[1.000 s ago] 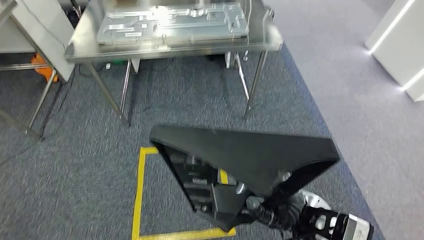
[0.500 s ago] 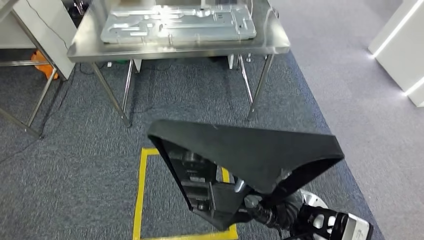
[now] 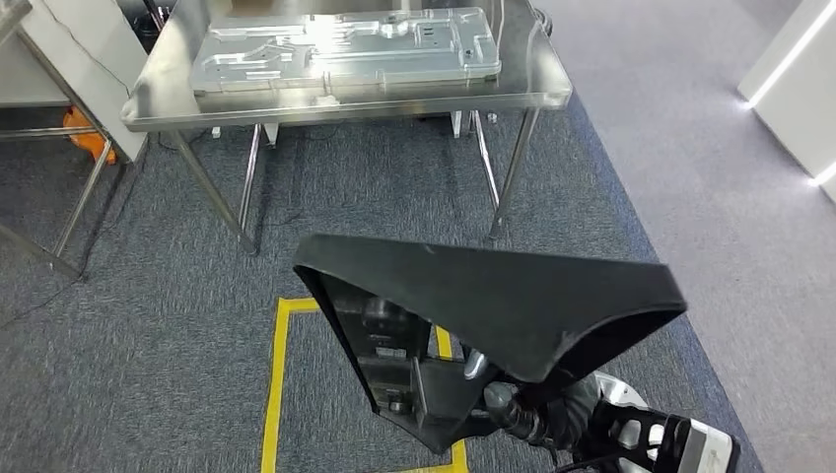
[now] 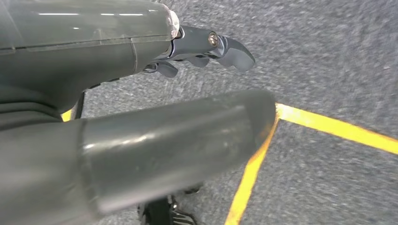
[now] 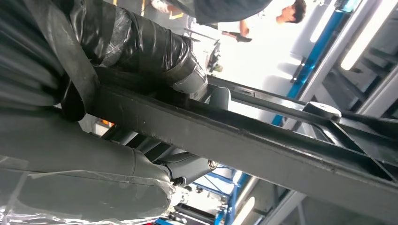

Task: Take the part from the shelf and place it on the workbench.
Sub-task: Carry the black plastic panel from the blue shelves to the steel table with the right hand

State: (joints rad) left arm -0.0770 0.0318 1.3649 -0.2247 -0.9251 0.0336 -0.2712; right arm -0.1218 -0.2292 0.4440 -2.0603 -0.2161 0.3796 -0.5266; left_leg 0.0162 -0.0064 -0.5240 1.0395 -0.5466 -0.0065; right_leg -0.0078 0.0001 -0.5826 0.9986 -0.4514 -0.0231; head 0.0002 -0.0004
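A large black triangular part (image 3: 493, 296) hangs low in front of me over the carpet, and my right hand (image 3: 552, 419) grips it from underneath at its lower corner. In the right wrist view my right hand (image 5: 94, 154) wraps around a black bar of the part (image 5: 244, 145). The steel workbench (image 3: 345, 101) stands ahead at the top of the head view, with a flat machined metal plate (image 3: 345, 47) lying on it. My left hand (image 4: 94, 61) hangs over the carpet, its fingers (image 4: 225, 46) apart from the thumb, holding nothing.
A yellow tape square (image 3: 273, 394) marks the carpet beneath the part. A second table frame (image 3: 69, 212) and an orange object (image 3: 87, 133) sit at the left. White cabinets (image 3: 794, 59) stand at the right. A person (image 5: 263, 11) appears in the right wrist view.
The whole picture has barely shifted: the workbench still sits in nearly the same place. The part stays in my right hand's grip.
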